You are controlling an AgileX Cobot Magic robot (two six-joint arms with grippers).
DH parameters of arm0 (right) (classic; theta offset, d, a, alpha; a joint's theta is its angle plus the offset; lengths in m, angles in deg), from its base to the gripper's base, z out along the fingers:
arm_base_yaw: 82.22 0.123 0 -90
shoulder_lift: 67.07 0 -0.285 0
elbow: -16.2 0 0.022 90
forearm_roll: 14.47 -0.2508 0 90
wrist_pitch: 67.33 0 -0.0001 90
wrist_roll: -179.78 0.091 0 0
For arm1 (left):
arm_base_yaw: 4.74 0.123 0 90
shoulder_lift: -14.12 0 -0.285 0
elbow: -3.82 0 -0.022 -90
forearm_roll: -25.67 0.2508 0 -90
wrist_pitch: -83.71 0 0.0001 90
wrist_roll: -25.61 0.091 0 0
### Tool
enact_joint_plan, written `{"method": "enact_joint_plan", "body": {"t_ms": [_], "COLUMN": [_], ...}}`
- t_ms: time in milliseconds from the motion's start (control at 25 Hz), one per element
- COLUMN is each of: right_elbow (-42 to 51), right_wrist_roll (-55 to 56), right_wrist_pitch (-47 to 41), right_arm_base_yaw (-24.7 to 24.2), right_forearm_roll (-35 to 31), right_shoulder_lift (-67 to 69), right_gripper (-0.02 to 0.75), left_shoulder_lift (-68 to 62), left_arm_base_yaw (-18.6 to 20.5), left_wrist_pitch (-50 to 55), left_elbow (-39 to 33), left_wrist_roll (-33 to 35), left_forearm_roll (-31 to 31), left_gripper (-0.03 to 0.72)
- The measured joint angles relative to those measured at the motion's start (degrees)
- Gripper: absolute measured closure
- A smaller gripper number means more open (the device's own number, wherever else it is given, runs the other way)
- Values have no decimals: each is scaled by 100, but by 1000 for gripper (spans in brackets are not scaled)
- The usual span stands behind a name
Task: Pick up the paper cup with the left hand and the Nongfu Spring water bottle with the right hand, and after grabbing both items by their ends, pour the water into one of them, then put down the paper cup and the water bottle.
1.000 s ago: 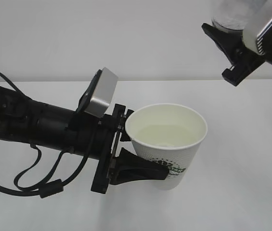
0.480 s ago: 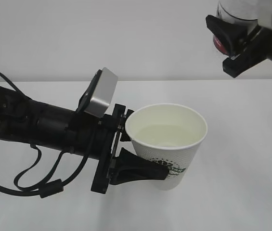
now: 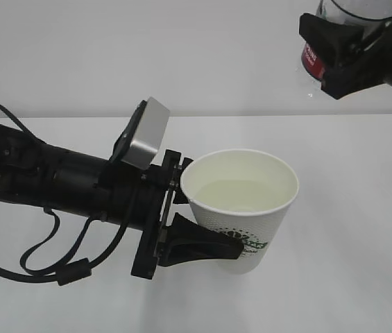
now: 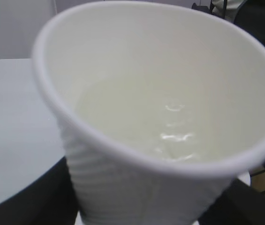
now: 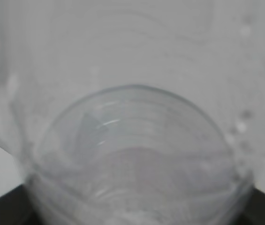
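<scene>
pour looks done — both items aloft

the left hand (image 3: 202, 225) is clamping the paper cup (image 3: 241, 208) near its base, holding it upright at centre so the water (image 3: 241, 195) inside is sitting level. the right hand (image 3: 345, 55) is gripping the nongfu spring water bottle (image 3: 320, 52) high at far right — well apart from the cup, its tilt unclear. judgement: setting both down is remaining.

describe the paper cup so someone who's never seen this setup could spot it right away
On the white table, follow the long black cabled arm in from the left to the left hand. The paper cup sits upright between its fingers: white, tapered, a dark green logo low on its side, water inside. The only other container, a clear red-labelled bottle, is at top right.
</scene>
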Motion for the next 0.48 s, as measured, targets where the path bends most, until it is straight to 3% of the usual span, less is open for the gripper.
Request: {"method": "enact_joint_plan", "body": {"t_ms": [480], "right_elbow": [0], "right_wrist_roll": [655], "right_wrist_pitch": [-704], "right_arm_base_yaw": [0], "right_forearm_roll": [-49], "right_shoulder_lift": [0], "right_gripper": [235], "left_shoulder_lift": [0], "left_arm_base_yaw": [0], "left_wrist_pitch": [0], "left_elbow": [0], "left_wrist_roll": [0], "left_forearm_roll": [0], "left_gripper": [196]}}
